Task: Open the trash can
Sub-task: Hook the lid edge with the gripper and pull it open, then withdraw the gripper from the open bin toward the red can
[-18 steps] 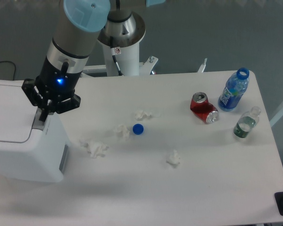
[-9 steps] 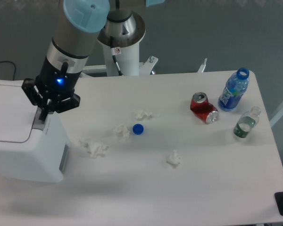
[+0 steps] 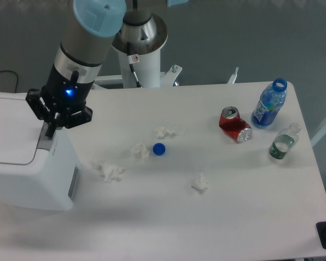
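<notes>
1. Against the picture from half a second ago we see almost no change: the gripper (image 3: 50,130) sits a touch higher over the grey button strip (image 3: 45,142), and everything on the table lies where it lay.
2. The gripper's dark fingers point down at the strip on the right edge of the trash can (image 3: 30,163); they look close together with nothing between them, but we cannot tell for certain how the jaws stand, nor whether the tips touch the strip.
3. The trash can stands at the table's left end, a large white boxy bin of smooth plastic with rounded corners, its lid down and a grey slot (image 3: 73,182) on its right side.
4. A blue light glows on the black wrist above the gripper.
5. Four crumpled white paper wads (image 3: 109,171) lie scattered on the white table (image 3: 206,228) right of the bin, and a small round blue bottle cap (image 3: 159,149) rests among them.
6. Well apart, near the far right corner, lies a crushed red soda can (image 3: 234,124), beside an uncapped blue-labelled plastic bottle (image 3: 269,105) and a smaller clear bottle (image 3: 283,142).
</notes>
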